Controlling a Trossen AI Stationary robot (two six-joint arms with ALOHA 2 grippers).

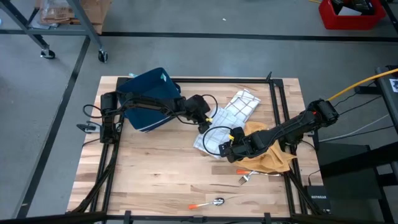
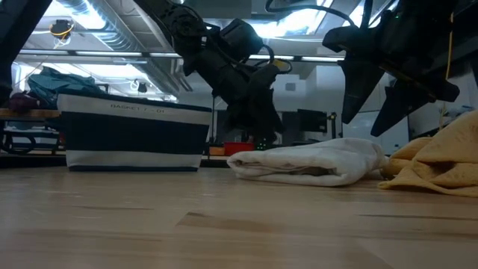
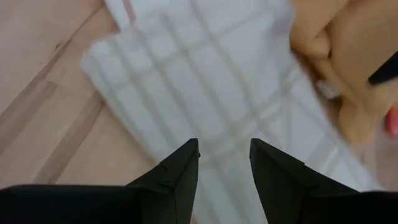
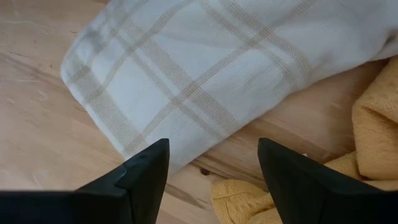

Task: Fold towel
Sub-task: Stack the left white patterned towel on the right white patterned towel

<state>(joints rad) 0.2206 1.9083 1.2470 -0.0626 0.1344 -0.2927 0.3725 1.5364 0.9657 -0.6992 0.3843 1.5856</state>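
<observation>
High view, room: the table (image 1: 155, 180) has bare wood on the near side of both grippers; a dark frame rail runs along its edges. A blue bag (image 1: 148, 99) sits behind the left arm, a fork (image 1: 244, 179) and a spoon (image 1: 214, 201) lie near the front edge.
High view, towel: the white checked towel (image 1: 233, 115) lies between the two grippers; the left gripper (image 1: 205, 123) is at its left edge, the right gripper (image 1: 225, 151) at its near corner, beside a yellow cloth (image 1: 270, 155).
Low view, towel: it lies bunched and flat on the wood, both grippers above it, clear of the fabric.
Low view, hidden: the arms are dark silhouettes and the left gripper's fingertips cannot be made out; the yellow cloth is cut off at the picture's edge.
Left wrist view: fingers (image 3: 183, 171) parted with a narrow gap, nothing between them, the towel directly beyond the tips.
Right wrist view: fingers (image 4: 146, 171) spread wide and released, the towel's corner just ahead, yellow cloth next to one finger.
</observation>
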